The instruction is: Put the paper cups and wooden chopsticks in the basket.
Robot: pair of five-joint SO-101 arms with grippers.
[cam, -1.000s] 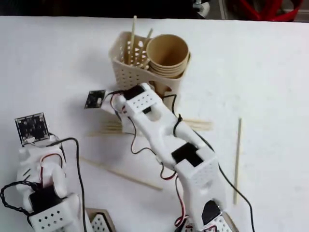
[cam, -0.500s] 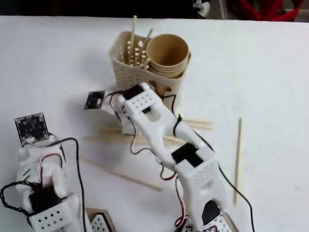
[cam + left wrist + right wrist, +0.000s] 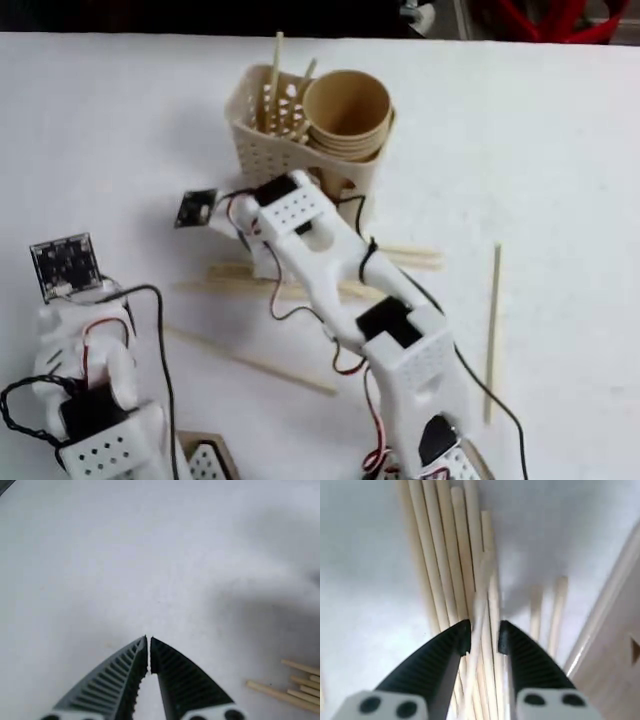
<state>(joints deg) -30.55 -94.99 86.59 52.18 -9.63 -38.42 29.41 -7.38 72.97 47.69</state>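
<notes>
The cream perforated basket (image 3: 262,150) stands at the back of the table and holds stacked paper cups (image 3: 347,110) and a few upright chopsticks (image 3: 275,70). My right gripper (image 3: 482,635) is low over a bundle of wooden chopsticks (image 3: 445,565) just in front of the basket, and its fingers are shut on one chopstick (image 3: 481,610). In the high view the right arm (image 3: 330,270) covers that spot, with chopstick ends (image 3: 225,278) sticking out beside it. My left gripper (image 3: 149,642) is shut and empty above bare table, with chopstick tips (image 3: 285,692) off to one side.
Loose chopsticks lie on the white table: one (image 3: 492,330) far right, one (image 3: 250,360) diagonal between the arms, a pair (image 3: 412,255) beside the basket. The left arm (image 3: 85,370) sits at the front left. The table's back left and right stand free.
The chopstick bundle by the right gripper has shifted, and one long chopstick now lies crosswise under the right arm. The left arm has not moved.
</notes>
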